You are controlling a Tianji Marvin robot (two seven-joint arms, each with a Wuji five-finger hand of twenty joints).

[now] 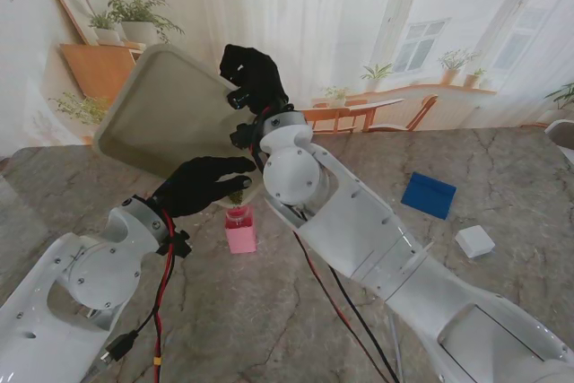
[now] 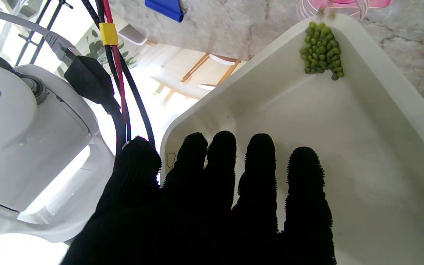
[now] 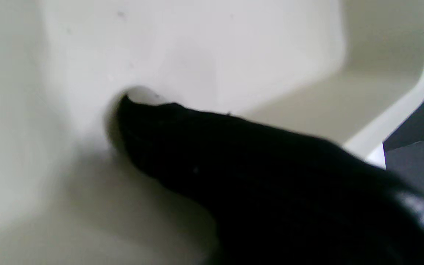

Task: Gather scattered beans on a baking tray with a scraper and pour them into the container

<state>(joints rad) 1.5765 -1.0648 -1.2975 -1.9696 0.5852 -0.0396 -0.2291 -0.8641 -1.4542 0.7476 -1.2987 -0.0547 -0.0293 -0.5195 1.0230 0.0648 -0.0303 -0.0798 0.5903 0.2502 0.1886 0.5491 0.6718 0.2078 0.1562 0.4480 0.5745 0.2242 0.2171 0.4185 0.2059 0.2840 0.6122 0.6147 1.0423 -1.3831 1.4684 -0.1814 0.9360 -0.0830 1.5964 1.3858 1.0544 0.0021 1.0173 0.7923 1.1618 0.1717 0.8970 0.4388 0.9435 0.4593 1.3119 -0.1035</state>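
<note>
From the stand's view, the baking tray (image 1: 166, 114) was lifted off the worktop (image 1: 502, 266) and tilted steeply, its inside facing the camera. The left hand (image 1: 202, 184) was open over its inside, and the right hand (image 1: 251, 73) clasped its far right edge. Just under the tray's lowest corner stood the pink container (image 1: 240, 229), with a few beans (image 1: 237, 195) at its mouth. A blue scraper (image 1: 428, 195) lay well to the right, a small white block (image 1: 474, 241) nearer to me.

In the left wrist view, the fingers (image 2: 260, 173) lay flat on the tray's inside floor (image 2: 344, 154), and green beans (image 2: 321, 51) were heaped in the corner over the container's rim (image 2: 341, 4).

In the right wrist view, one dark finger (image 3: 197, 143) pressed against the tray's inner wall (image 3: 215, 51); the picture was blurred.
</note>
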